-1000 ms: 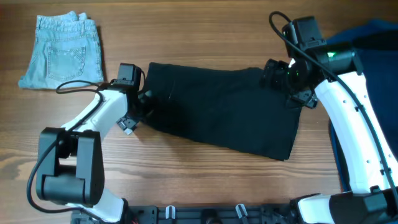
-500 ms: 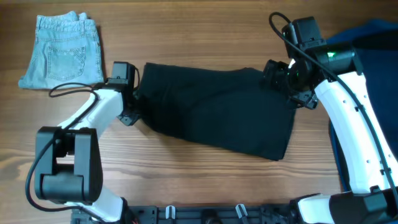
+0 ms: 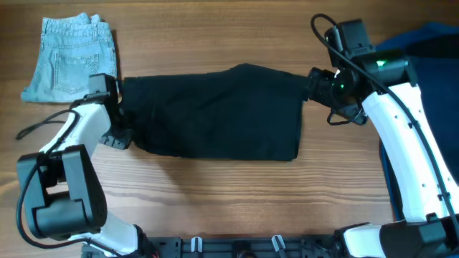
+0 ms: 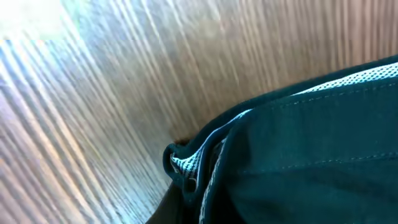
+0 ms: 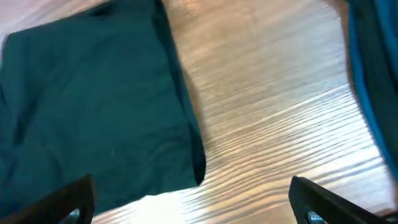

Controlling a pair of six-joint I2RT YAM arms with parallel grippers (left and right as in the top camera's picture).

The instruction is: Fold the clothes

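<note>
Mid-table: the black garment (image 3: 215,115) is folded in half into a long strip, not finished yet
Far left corner: denim shorts (image 3: 72,57) are already folded, so one down
Left gripper (image 3: 118,123): clamped on the garment's hem, by the looks
Right gripper (image 3: 314,84): fingers spread wide, nothing held, moving above the opposite corner
Left to do: this one, and probably the blue pile (image 3: 434,50) too

A wooden surface (image 3: 229,32) of warm mid-brown fills the overhead view from edge to edge, its grain running left to right in long, fine, darker streaks. From above the light on it is even and soft, without strong glare. Close up it is harsher: the left wrist view has a pale sheen washing out the wood at the upper left, and the right wrist view shows bright bands gleaming along the grain.
</note>
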